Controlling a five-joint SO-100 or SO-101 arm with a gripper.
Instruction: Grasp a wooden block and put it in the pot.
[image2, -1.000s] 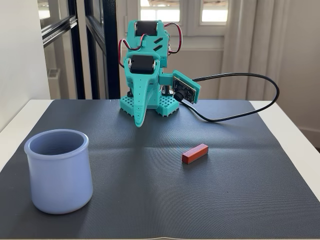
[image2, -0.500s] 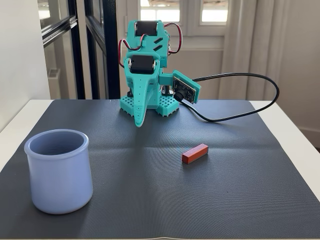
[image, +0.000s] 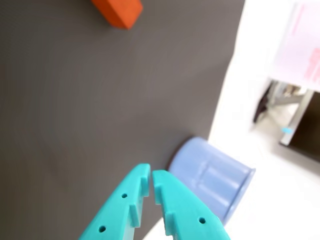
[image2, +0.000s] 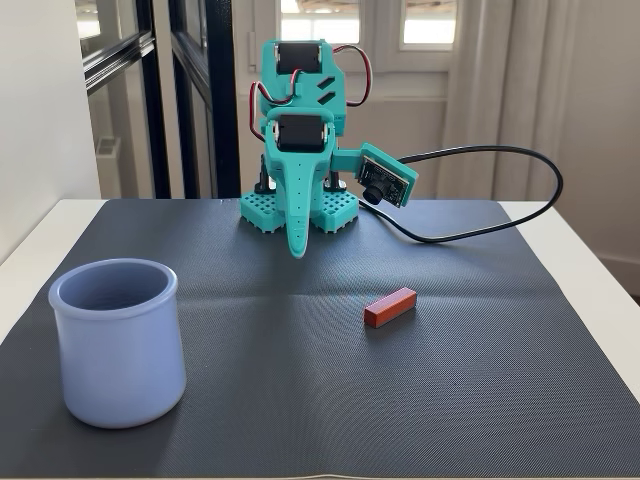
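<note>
The wooden block (image2: 390, 307) is a small reddish-brown bar lying on the dark mat right of centre in the fixed view; its end shows orange at the top edge of the wrist view (image: 118, 11). The pot (image2: 118, 342) is a pale lavender-blue cylinder standing upright at the mat's front left; in the wrist view (image: 212, 175) it appears at the lower right. My teal gripper (image2: 297, 252) hangs tip-down near the arm's base at the back of the mat, jaws shut and empty (image: 151, 176). It is well apart from both the block and the pot.
The dark grey mat (image2: 320, 390) covers most of the white table (image2: 590, 250). The arm's base (image2: 298, 208) stands at the back centre. A black cable (image2: 500, 155) loops from the wrist camera to the right. A window wall stands behind.
</note>
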